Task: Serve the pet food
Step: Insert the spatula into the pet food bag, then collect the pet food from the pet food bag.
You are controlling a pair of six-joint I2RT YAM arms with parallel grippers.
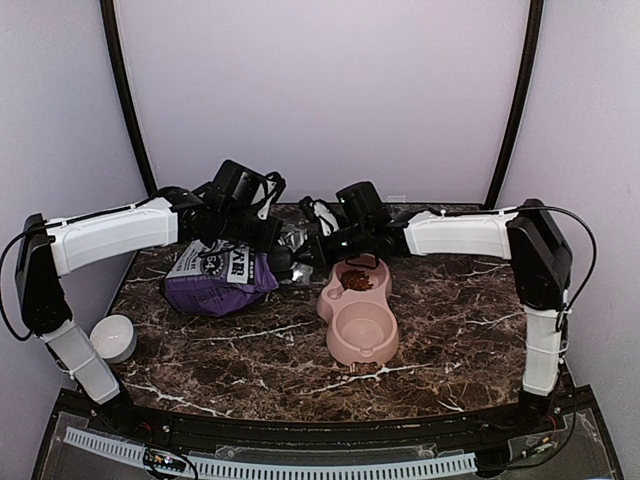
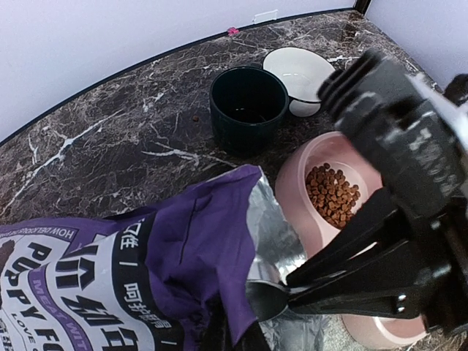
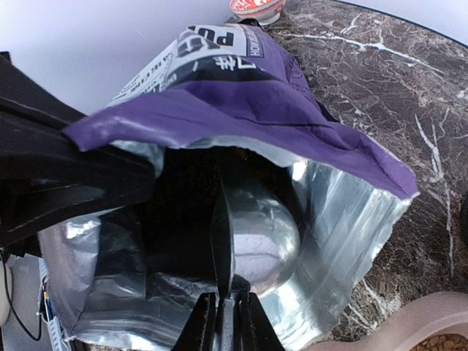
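The pet food point(image 1: 356, 279) is a small heap of reddish-brown kibble in the far cup of the pink double bowl point(image 1: 360, 338); it also shows in the left wrist view point(image 2: 333, 194). The purple bag point(image 1: 215, 280) lies on its side, with its silver-lined mouth point(image 3: 344, 219) facing the bowl. My left gripper point(image 1: 262, 235) is shut on the bag's upper lip point(image 2: 219, 241) and holds it open. My right gripper point(image 3: 227, 322) is shut on a metal spoon point(image 3: 257, 235), whose bowl sits inside the bag's mouth. No kibble shows on the spoon point(image 2: 267, 300).
A dark blue cup point(image 2: 248, 106) and a white bowl point(image 2: 300, 72) stand behind the pink bowl. Another small white bowl point(image 1: 113, 337) sits at the table's near left edge. Walls close in the back and sides.
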